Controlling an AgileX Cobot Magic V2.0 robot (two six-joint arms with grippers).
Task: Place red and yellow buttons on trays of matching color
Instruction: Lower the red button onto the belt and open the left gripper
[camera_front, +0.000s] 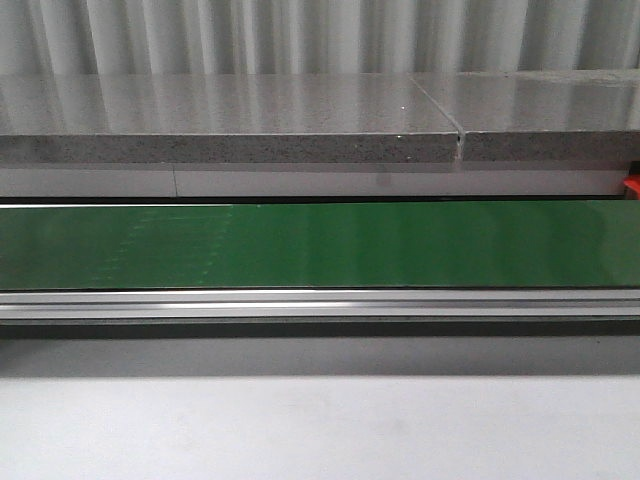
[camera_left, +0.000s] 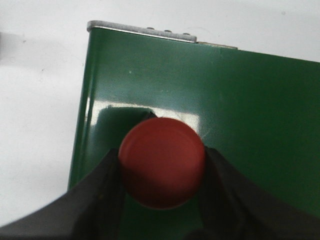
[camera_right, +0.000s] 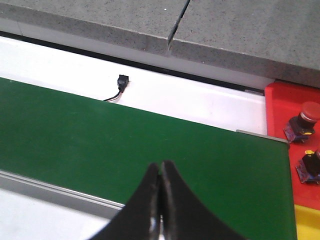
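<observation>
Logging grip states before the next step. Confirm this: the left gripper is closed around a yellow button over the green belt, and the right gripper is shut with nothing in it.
One detail is wrong: the button in the left gripper is red, not yellow, as the left wrist view shows. It is over the green belt, and the right gripper is shut and empty.

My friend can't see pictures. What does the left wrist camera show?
A round red button sits between the two black fingers of the left gripper, right above a shiny green conveyor belt. The belt's end has a metal strip, with white table beside it.
</observation>
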